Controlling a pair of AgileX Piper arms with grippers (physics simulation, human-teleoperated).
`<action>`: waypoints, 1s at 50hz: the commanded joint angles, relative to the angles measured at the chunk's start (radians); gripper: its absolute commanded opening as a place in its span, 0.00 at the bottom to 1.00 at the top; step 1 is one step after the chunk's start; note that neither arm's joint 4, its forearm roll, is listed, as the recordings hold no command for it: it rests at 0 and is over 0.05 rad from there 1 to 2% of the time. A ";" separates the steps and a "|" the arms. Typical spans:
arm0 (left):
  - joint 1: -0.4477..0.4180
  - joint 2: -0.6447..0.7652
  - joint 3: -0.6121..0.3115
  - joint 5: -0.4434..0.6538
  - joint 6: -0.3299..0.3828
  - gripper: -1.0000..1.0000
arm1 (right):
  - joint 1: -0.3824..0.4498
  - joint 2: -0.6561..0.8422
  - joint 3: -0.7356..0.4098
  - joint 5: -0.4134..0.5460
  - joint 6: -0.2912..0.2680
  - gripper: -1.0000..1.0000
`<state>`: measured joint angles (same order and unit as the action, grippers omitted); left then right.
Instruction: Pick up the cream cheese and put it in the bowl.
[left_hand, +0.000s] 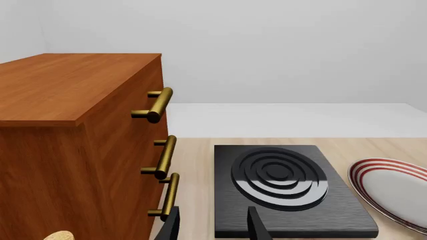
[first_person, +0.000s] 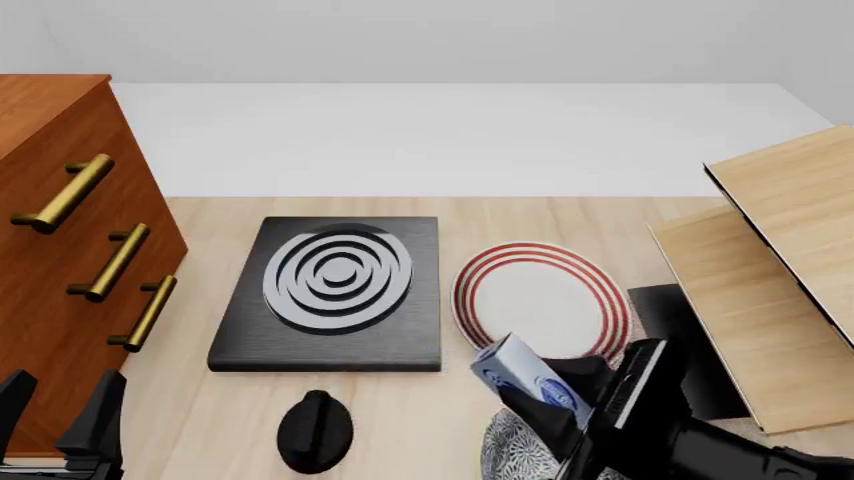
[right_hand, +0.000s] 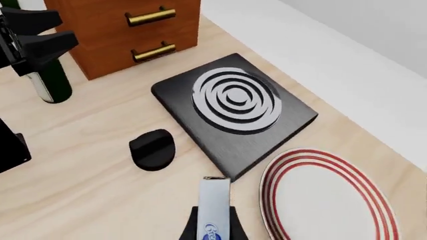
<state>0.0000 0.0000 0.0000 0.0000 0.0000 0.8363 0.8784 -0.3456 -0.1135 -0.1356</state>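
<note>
Aloft now: small pale grey-white cream cheese carton with blue oval marks (first_person: 527, 378), clenched in the right pincer (first_person: 567, 400), tilted, one end poking out past the fingertips. It hangs over the near edge of the flat white plate with red rings (first_person: 541, 295) and just above the rim of the round grey-blue speckled bowl (first_person: 514, 452), which shows only partly at the bottom of the front view, mostly hidden by the arm.

Right wrist view: carton (right_hand: 215, 207) seen edge-on between the fingers, held across its narrow sides.

Left pincer (first_person: 60, 420) idle near the wooden drawer cabinet with brass handles (first_person: 60, 250), its fingers apart with nothing between them.

Handling, as judged: carton looks light and stiff, with smooth printed faces likely slick; thin card may dent under hard squeeze. Grip across the narrow sides, near the middle, seems the sound place; the present hold looks nearer one end, so it may pivot.

Also on the light wooden table (first_person: 200, 215): black square burner slab with silver concentric rings (first_person: 334, 290), black round knob (first_person: 315, 430).
</note>
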 joint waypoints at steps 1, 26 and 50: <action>0.000 0.000 0.000 0.000 0.000 1.00 | -0.037 -0.017 0.064 -0.044 0.034 0.00; 0.000 0.000 0.000 0.000 0.000 1.00 | -0.070 -0.008 0.210 -0.174 0.102 0.00; 0.000 0.000 0.000 0.000 0.000 1.00 | -0.077 0.173 0.290 -0.392 0.135 0.00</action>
<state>0.0000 0.0000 0.0000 0.0000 0.0000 0.7633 0.9828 -0.0833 -0.4136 -0.0246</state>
